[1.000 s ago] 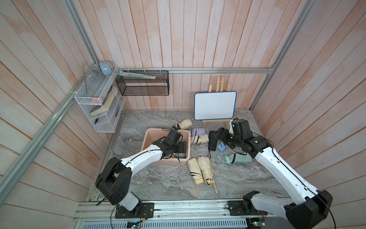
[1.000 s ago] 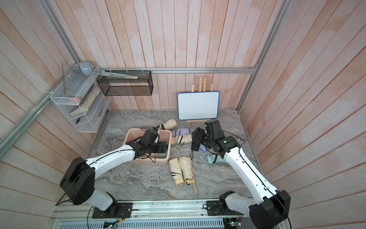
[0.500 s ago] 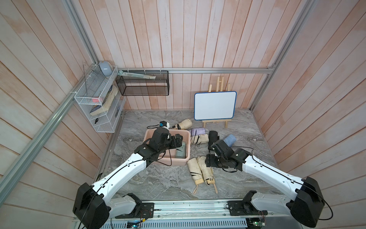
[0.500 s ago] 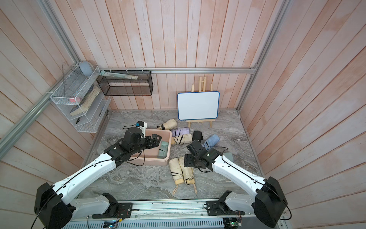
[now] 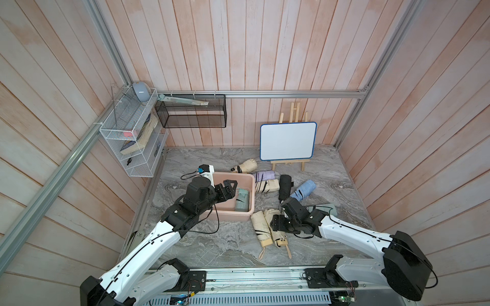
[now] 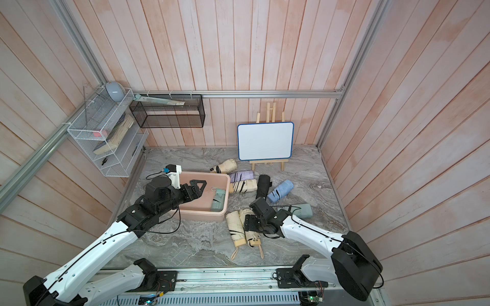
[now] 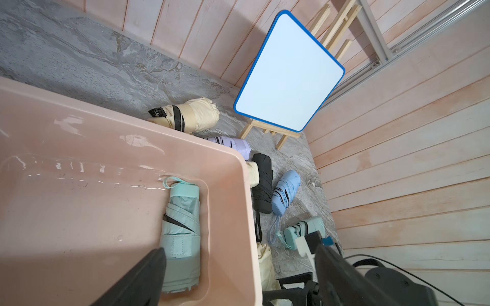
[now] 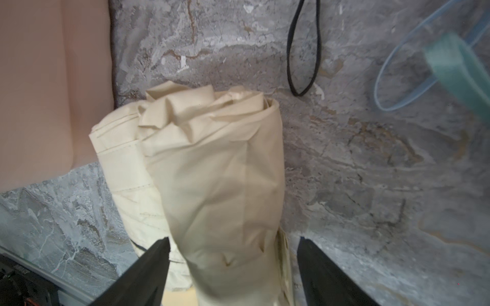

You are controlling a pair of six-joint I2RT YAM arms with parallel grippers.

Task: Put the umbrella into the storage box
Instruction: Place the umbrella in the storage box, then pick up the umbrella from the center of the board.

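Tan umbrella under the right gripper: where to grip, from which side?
Mid-body of the tan umbrella, from straight above, with the right gripper open across its width. It lies flat, a soft roll; the paler umbrella lies against its side toward the storage box, so that finger must probably wedge between.

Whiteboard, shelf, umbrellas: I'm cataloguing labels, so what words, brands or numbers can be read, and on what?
No text is legible.
The whiteboard: blank.
The books in the white wire rack: any print too small to read.
The storage box and the umbrella inside it: no lettering visible.
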